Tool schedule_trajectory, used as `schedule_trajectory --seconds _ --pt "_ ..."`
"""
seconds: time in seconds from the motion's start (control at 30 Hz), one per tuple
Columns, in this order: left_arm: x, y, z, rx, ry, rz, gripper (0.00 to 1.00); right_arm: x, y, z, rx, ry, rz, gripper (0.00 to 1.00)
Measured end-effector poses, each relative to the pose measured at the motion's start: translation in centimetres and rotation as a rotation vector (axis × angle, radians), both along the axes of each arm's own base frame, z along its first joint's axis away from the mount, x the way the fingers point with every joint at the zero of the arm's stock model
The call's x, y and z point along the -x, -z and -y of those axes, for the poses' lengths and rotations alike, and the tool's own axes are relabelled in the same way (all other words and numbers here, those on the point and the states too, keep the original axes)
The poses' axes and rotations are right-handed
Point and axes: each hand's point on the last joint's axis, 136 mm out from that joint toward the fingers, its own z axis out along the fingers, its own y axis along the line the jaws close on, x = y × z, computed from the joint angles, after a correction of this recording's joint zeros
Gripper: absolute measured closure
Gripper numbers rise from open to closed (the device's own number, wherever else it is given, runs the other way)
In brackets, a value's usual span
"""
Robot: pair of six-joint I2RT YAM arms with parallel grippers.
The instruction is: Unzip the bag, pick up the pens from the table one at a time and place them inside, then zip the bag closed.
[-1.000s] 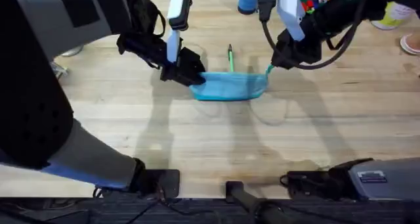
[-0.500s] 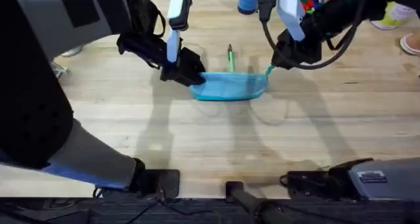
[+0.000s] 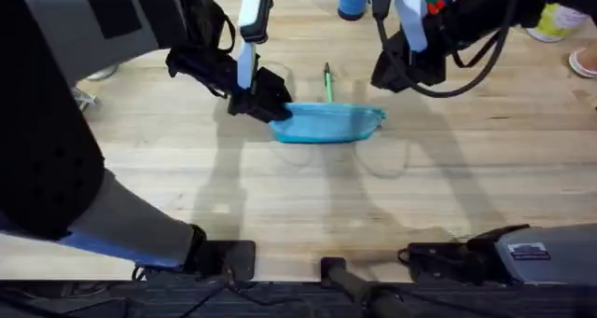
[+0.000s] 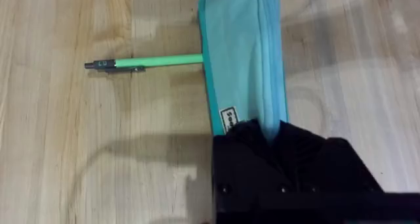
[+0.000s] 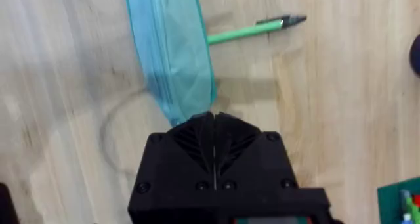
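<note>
Left gripper (image 3: 270, 108) above pale table (image 3: 298, 206)

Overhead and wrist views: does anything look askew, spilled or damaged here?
Nothing stands out. The bag is held up off the table, undamaged, with the left gripper clamped on one end. The green pen lies straight behind it, its lower end tucked under the bag's edge.

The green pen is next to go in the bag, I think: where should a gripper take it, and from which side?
Probably at mid-barrel. The green pen lies flat on the table, one end against or under the bag. Come straight down, fingers straddling the thin shaft, away from the dark clipped tip and the pouch's edge.
</note>
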Motion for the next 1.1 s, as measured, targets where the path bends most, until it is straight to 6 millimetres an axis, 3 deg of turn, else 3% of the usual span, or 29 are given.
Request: schedule_trajectory --seconds 0.27,0.8,0.83,1.0,1.03,1.1 --pt "0.0 0.0 0.0 0.000 0.000 0.000 0.959 0.4 -0.2 -1.5 -0.022 -0.043 0.008 0.969" --pt "0.0 0.0 0.0 0.000 0.000 0.000 0.959 0.4 -0.2 -1.5 -0.023 -0.041 0.008 0.960" --pt "0.0 0.0 0.0 0.000 0.000 0.000 0.959 0.4 -0.2 -1.5 -0.023 -0.040 0.007 0.851" --pt "0.0 0.0 0.0 0.000 0.000 0.000 0.959 0.2 -0.3 -1.6 -0.026 -0.041 0.017 0.124" --pt "0.0 0.0 0.0 0.000 0.000 0.000 0.959 0.2 -0.3 -1.6 -0.025 -0.043 0.019 0.035" --pt "0.0 0.0 0.0 0.000 0.000 0.000 0.959 0.2 -0.3 -1.6 -0.026 -0.043 0.019 0.008"
